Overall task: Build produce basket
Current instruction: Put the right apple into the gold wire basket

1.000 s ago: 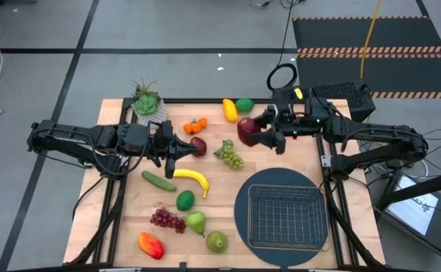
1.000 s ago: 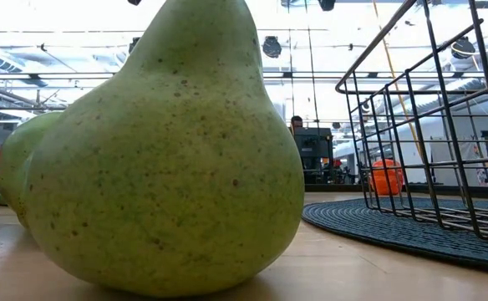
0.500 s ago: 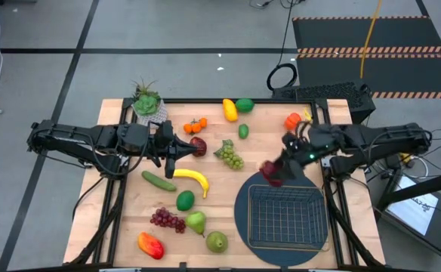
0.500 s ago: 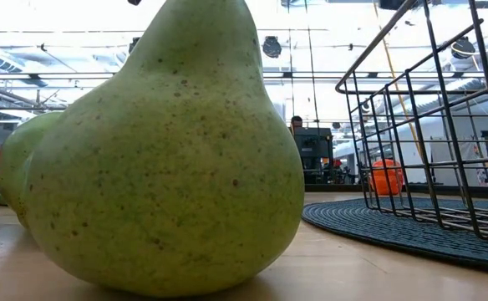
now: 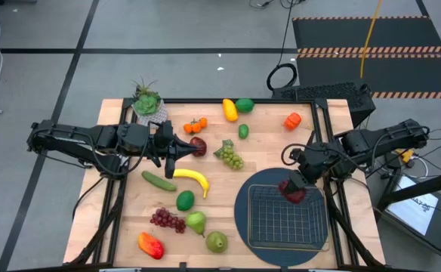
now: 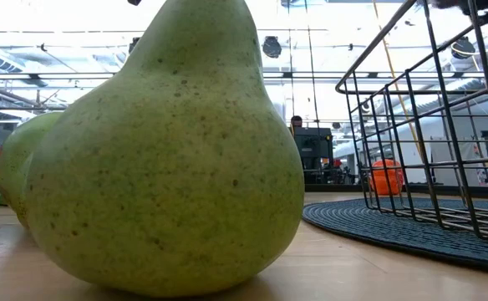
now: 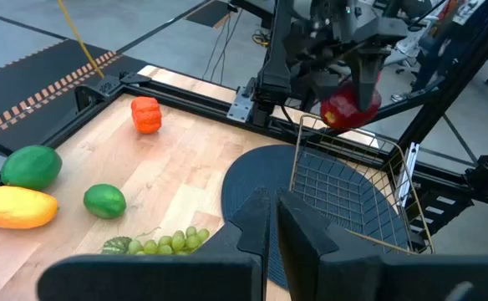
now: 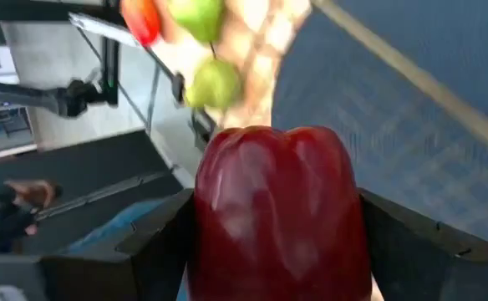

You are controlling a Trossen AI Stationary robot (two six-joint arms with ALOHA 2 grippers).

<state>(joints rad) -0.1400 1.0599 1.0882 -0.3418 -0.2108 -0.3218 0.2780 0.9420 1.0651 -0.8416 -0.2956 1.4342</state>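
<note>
One piece of produce is on its way in: your right pincer (image 5: 294, 187) is clamped on a dark red apple and holds it above the far edge of the wire basket (image 5: 285, 227), which sits on the round dark mat (image 5: 242, 219) at the near right of the bench (image 5: 266, 147). The basket looks empty, so by my reading this is the first drop of the fill. Next, bring the apple down inside the wire walls and part the fingers only once it is clear of the rim, or it may roll off onto the mat. Your left pincer (image 5: 171, 153) waits with its fingers together beside a dark red fruit (image 5: 198, 145), with the banana (image 5: 192, 178) just nearer.
</note>
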